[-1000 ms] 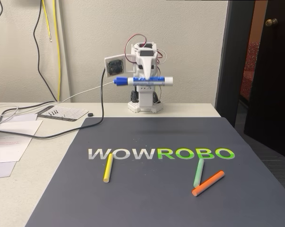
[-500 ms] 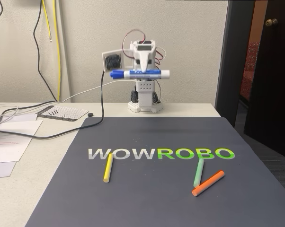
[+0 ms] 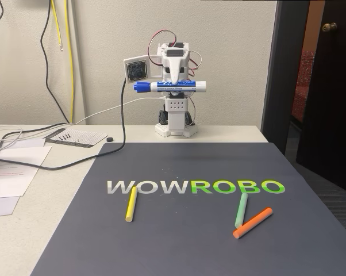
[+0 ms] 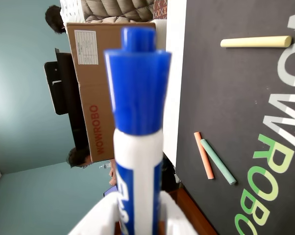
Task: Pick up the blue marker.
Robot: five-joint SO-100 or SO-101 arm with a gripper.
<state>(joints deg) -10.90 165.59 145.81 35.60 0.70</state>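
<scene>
Blue marker [image 3: 170,86] hangs level, high above the table [image 3: 75,172], clamped between the closed fingers [image 3: 174,80] of the raised arm in the fixed view. On the dark mat [image 3: 184,230] below lie a yellow stick [image 3: 130,204], a green stick [image 3: 241,210] and an orange stick [image 3: 253,222], green and orange touching. The wrist view adds the marker's blue cap [image 4: 136,83] up close and a cardboard box [image 4: 103,83] beyond the table edge.

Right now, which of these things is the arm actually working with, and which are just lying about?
Part of the job:
- blue marker, held level in the air
- fingers, shut around its middle

Just lying about:
- yellow stick, green stick, orange stick on the dark mat
- papers
- cardboard box
</scene>
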